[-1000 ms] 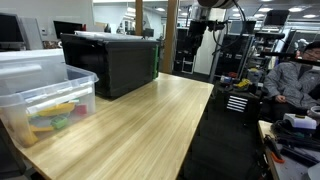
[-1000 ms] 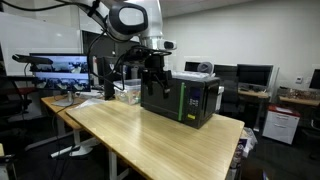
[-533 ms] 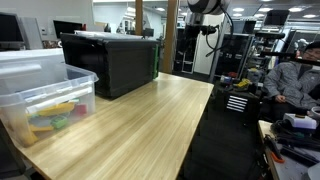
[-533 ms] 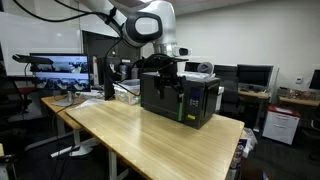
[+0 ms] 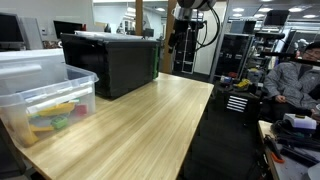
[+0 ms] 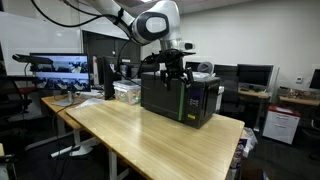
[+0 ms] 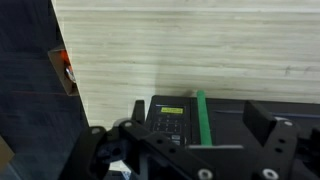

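Observation:
My gripper (image 6: pixel 174 74) hangs in front of a black box-shaped machine (image 6: pixel 180 98) with a green stripe, which stands on the far end of a light wooden table (image 6: pixel 150 135). In an exterior view the gripper (image 5: pixel 183 38) is high, to the right of the machine (image 5: pixel 110 62). The wrist view looks down on the machine's keypad and green stripe (image 7: pixel 200 115), with both fingers spread wide on either side (image 7: pixel 190 140). The gripper is open and holds nothing.
A clear plastic bin (image 5: pixel 45 95) with coloured items stands on the table (image 5: pixel 150 125) beside the machine; it also shows in an exterior view (image 6: pixel 127 92). A seated person (image 5: pixel 295 80) is off the table's side. Monitors (image 6: pixel 60 68) and desks stand around.
The arm has swung sideways over the last second and brought the gripper closer to the front of the black machine. The gripper has stayed open.

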Controlling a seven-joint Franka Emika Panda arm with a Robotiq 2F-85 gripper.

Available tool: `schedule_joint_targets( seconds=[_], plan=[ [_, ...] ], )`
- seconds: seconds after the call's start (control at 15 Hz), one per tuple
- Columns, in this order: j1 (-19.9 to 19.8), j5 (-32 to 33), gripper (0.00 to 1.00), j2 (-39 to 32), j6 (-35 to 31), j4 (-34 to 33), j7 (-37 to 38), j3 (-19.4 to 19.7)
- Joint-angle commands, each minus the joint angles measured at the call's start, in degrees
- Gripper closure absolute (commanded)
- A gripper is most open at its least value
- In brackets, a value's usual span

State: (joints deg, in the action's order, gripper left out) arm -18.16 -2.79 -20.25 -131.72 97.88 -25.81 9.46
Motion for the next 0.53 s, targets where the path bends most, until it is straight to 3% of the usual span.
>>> schedule_joint_targets(
  seconds=[0.0,0.47],
  plan=[
    [-1.8,-2.5,0.0,-2.1,2.2,-4.4,-3.4,-1.9],
    [-3.7,-3.5,0.0,-8.8,3.4,-12.5,-4.2,-4.1]
  ],
)
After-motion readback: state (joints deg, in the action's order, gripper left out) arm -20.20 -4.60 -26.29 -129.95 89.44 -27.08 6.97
